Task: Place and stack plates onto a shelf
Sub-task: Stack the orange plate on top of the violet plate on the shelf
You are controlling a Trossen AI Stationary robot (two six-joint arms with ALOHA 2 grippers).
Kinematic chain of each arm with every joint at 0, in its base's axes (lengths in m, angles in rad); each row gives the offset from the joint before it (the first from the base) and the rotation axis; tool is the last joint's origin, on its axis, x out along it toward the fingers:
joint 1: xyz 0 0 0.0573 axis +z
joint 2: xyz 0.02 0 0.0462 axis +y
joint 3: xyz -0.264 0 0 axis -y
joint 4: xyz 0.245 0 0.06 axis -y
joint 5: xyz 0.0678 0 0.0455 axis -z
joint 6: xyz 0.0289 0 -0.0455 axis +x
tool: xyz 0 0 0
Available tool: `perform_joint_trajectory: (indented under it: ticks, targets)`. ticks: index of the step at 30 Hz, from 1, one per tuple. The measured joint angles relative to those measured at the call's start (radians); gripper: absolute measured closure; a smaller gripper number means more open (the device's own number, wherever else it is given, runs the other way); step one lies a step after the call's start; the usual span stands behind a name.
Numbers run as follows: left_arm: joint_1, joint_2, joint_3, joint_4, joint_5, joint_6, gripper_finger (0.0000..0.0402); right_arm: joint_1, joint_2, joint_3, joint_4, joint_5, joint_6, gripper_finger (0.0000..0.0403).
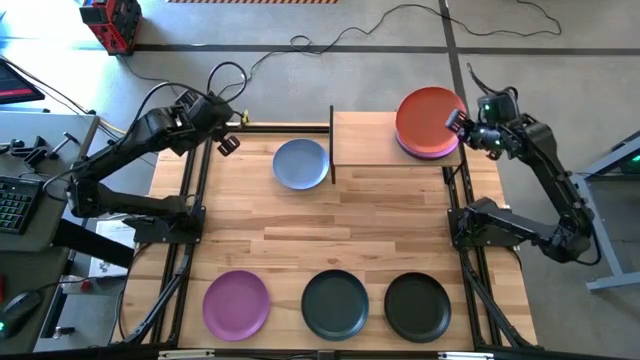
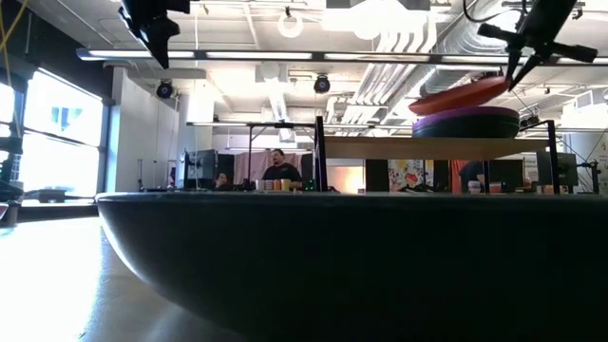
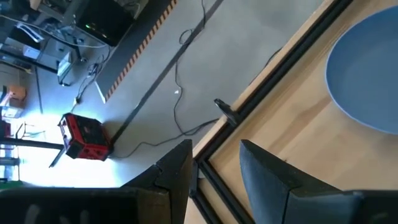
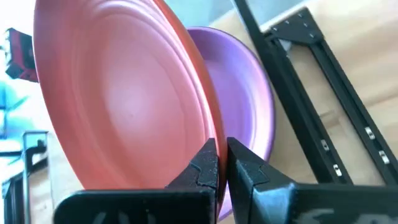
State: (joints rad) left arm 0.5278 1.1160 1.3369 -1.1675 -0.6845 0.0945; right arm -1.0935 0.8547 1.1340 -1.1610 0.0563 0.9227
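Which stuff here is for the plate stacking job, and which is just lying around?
For the job:
orange plate, pinched by the right gripper
purple plate beneath it
shelf
blue plate
purple plate at the front
three dark plates

Just lying about:
red box on the floor
keyboard
floor cables

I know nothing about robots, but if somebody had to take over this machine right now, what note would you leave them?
Right gripper: jaws shut on the rim of the orange plate, held tilted over the purple plate that lies on the shelf.
Left gripper: jaws open, empty, at the table's far left edge, near the pale blue plate.
Done: one purple plate stacked on a dark plate on the shelf, orange nearly stacked on it.
Left: release the orange plate. Then shelve the pale blue plate beside the shelf and the front row: a second purple plate and two dark plates.
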Motion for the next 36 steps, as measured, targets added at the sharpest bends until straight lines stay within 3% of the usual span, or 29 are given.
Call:
perform_joint_trajectory:
  ticks: [13,36]
  targets:
    - [0.038,0.000,0.000,0.014,0.010,0.060,0.0277,0.000,0.032,-0.005,-0.031,0.090,0.107,0.0403]
    - [0.107,0.000,0.000,0.022,0.057,0.118,0.0277,0.062,0.123,-0.004,-0.031,0.089,0.147,0.0402]
